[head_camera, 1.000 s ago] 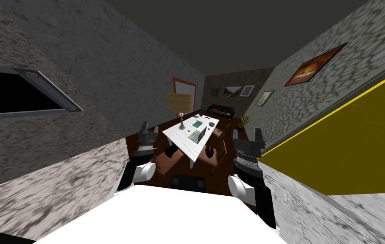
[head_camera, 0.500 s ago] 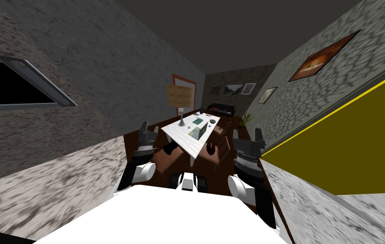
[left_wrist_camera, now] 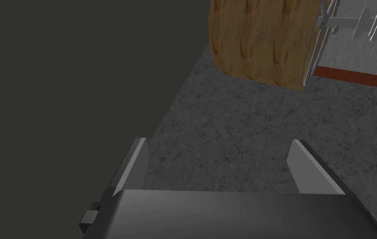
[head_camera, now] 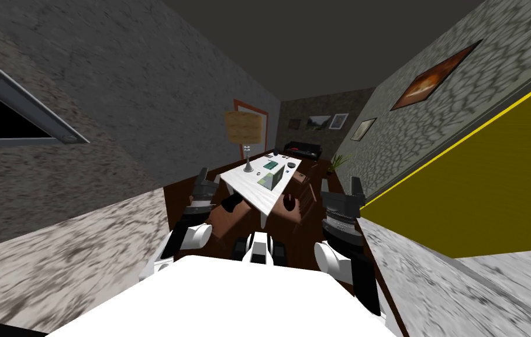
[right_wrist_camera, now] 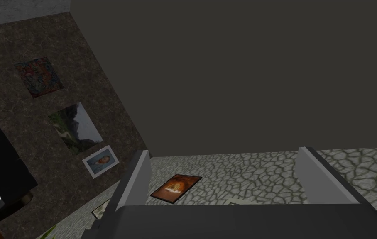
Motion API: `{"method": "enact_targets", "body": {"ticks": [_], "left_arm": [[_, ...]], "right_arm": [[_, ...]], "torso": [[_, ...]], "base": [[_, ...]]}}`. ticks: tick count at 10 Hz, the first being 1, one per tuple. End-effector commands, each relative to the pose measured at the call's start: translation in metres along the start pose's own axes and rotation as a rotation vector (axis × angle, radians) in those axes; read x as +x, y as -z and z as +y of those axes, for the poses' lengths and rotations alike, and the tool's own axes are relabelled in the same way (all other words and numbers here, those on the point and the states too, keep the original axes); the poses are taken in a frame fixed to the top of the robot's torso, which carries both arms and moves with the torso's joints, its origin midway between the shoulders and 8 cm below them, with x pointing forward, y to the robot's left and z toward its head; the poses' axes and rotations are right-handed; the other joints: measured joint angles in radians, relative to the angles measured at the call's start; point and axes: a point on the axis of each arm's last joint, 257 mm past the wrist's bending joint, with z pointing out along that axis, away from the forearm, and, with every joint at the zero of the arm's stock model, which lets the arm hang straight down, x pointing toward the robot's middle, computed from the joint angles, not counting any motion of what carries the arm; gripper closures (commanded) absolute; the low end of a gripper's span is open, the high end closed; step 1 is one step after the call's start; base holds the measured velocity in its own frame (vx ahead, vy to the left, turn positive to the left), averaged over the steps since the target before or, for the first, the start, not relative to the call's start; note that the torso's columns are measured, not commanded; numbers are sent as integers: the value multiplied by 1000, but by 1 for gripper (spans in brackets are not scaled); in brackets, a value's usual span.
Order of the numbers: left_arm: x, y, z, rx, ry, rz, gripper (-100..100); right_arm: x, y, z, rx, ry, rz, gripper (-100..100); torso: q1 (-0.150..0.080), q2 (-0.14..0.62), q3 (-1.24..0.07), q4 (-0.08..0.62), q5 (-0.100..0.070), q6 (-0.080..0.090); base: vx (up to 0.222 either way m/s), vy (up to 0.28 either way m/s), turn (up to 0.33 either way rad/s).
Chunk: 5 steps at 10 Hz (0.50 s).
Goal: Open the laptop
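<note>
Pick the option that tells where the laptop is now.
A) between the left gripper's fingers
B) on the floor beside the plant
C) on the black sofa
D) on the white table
D: the laptop sits on the white table, on the same top as the lamp.

Small grey laptop [head_camera: 274, 176], lid standing raised, on the white table [head_camera: 258, 198], near its right edge

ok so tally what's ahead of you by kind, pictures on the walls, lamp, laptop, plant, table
framed pictures: 5
lamp: 1
laptop: 1
plant: 1
table: 1
total: 9
</note>
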Motion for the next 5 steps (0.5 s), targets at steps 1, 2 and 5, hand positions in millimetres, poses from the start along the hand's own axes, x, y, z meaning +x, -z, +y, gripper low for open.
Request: {"method": "enact_targets", "body": {"ticks": [1, 2, 5], "left_arm": [[0, -6, 11, -6, -62, 52, -100], [-2, -9, 17, -8, -91, 68, -100], [-10, -22, 33, -1, -177, 99, -100]], "right_arm": [[0, 0, 0, 0, 0, 0, 0], [0, 0, 0, 0, 0, 0, 0], [0, 0, 0, 0, 0, 0, 0]], "torso": [[0, 0, 0, 0, 0, 0], [-1, 0, 0, 0, 0, 0], [0, 0, 0, 0, 0, 0]], "base": [[-12, -54, -141], [-16, -69, -209], [-10, -84, -211]]}}
